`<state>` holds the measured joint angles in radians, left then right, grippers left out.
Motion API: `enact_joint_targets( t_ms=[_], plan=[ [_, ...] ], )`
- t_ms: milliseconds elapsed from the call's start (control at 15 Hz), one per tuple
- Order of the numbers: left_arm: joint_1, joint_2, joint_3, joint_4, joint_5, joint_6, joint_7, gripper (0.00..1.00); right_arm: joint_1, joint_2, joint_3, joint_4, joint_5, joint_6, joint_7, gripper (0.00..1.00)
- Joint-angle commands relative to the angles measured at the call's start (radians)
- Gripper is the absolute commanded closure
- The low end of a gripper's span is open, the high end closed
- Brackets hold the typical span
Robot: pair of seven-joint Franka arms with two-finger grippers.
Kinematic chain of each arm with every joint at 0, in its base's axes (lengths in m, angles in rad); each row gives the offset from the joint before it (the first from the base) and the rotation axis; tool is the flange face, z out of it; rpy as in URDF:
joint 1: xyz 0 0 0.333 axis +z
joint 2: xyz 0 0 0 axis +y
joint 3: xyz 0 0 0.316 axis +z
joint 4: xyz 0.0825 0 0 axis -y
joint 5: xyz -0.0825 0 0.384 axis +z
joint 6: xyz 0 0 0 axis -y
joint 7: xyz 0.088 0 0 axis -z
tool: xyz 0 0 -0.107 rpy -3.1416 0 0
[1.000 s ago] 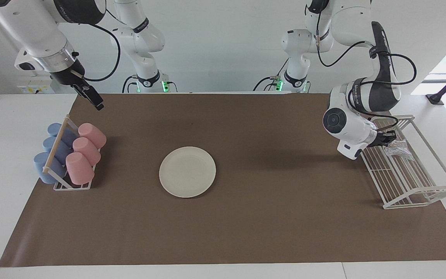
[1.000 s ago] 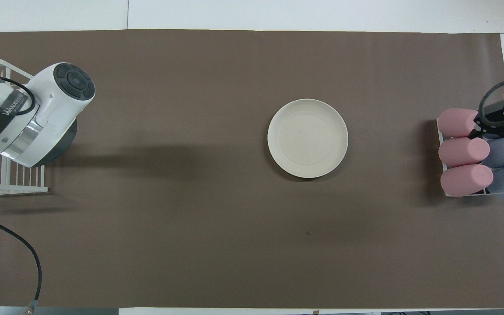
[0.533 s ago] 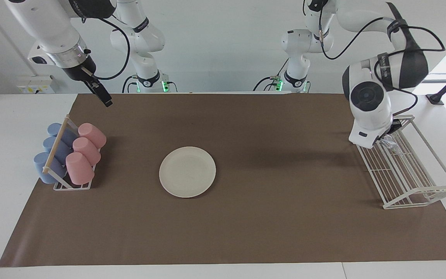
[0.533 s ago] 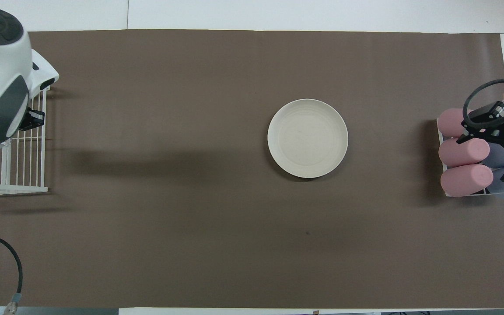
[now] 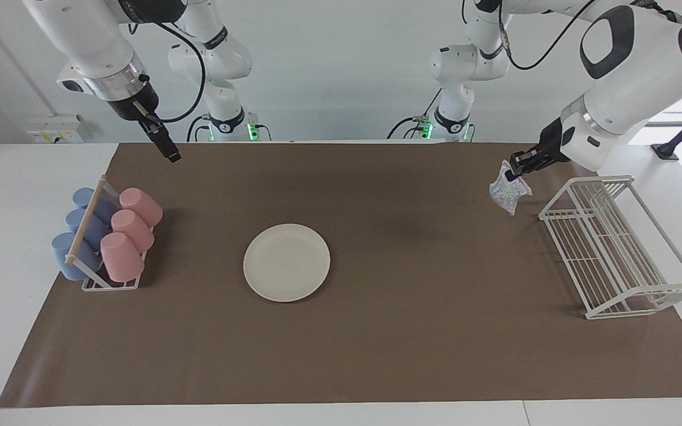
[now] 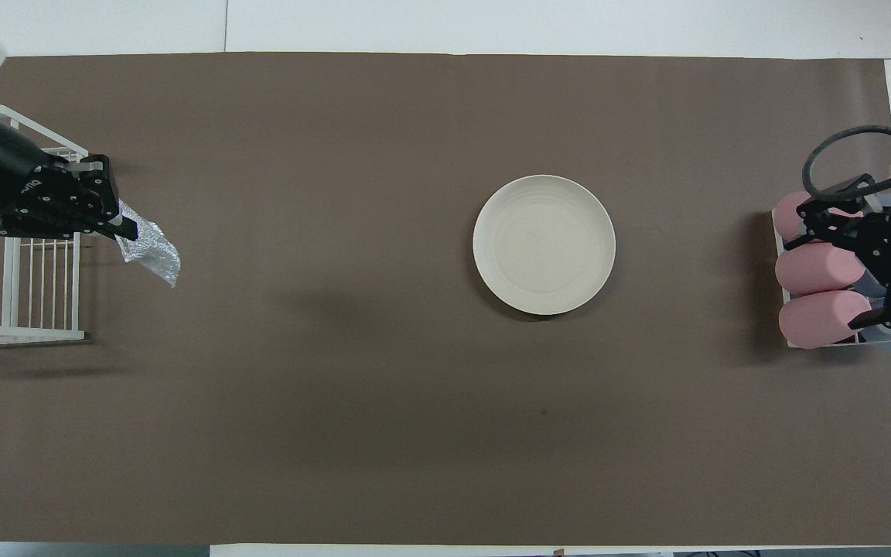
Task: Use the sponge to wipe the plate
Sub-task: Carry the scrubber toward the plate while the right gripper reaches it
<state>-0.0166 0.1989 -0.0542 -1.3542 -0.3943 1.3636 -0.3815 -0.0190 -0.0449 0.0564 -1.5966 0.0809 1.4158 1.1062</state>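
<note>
The cream-white plate [image 5: 286, 262] lies flat on the brown mat near the middle of the table; it also shows in the overhead view [image 6: 544, 244]. My left gripper [image 5: 511, 175] is shut on the silvery speckled sponge [image 5: 510, 190], which hangs from its tips in the air over the mat beside the wire rack. In the overhead view the left gripper [image 6: 127, 229] and the sponge [image 6: 150, 247] are well apart from the plate. My right gripper [image 5: 170, 155] hangs high in the air at the cup rack's end of the table and shows over the cups in the overhead view [image 6: 859, 267].
A white wire dish rack [image 5: 619, 260] stands at the left arm's end of the table [image 6: 12, 286]. A small rack with pink and blue cups lying in it [image 5: 110, 236] stands at the right arm's end [image 6: 821, 271]. The brown mat [image 5: 376, 343] covers the table.
My left gripper has lifted the sponge out of the wire rack and swung it out over the mat, toward the plate. My right gripper has drifted a little toward the table's middle.
</note>
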Motion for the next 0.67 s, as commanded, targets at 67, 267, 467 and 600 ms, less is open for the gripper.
enact_joint_targets(
  t_ms=[67, 267, 467, 600],
  plan=[
    [0.033, -0.122, -0.003, -0.257, -0.298, 0.176, -0.03, 1.0, 0.007, -0.018, 0.066, -0.006, 0.075, 0.006, 0.228, 0.0],
    [0.024, -0.264, -0.004, -0.548, -0.566, 0.334, 0.065, 1.0, 0.027, -0.018, 0.12, 0.006, 0.109, 0.017, 0.401, 0.0],
    [-0.011, -0.399, -0.007, -0.808, -0.797, 0.399, 0.255, 1.0, 0.097, -0.018, 0.138, 0.015, 0.109, 0.023, 0.536, 0.0],
    [-0.069, -0.421, -0.007, -0.87, -0.866, 0.407, 0.357, 1.0, 0.189, -0.021, 0.138, 0.006, 0.108, 0.086, 0.706, 0.0]
  ],
)
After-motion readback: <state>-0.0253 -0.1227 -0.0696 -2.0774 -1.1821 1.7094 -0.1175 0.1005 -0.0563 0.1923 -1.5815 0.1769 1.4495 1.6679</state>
